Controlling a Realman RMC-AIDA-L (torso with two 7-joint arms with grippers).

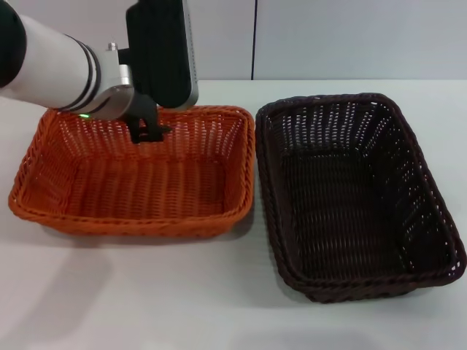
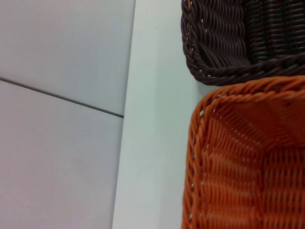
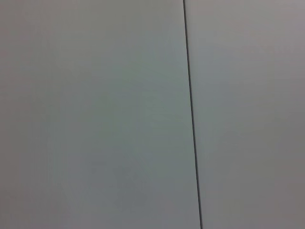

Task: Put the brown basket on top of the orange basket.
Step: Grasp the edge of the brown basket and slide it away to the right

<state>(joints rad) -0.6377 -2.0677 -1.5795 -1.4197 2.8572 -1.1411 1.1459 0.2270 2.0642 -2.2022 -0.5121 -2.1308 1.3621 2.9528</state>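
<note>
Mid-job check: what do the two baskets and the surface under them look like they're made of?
The orange basket and the brown basket both look like woven wicker-style strands, possibly plastic given the even colour and slight sheen, with open-weave sides and braided rims. The table looks like a smooth, matte white laminate. The left gripper hovers over the orange basket's far rim; the right gripper is out of view.

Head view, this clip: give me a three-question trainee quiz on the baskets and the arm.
1. True or false: the brown basket already sits on top of the orange basket.
2. Over which basket is the left hand? A) orange B) brown C) neither
3. Fill in: both baskets rest on the white ____.

Key: 1 false, they stand side by side, the brown one on the robot's right. 2 A, over its far rim. 3 table.
</note>
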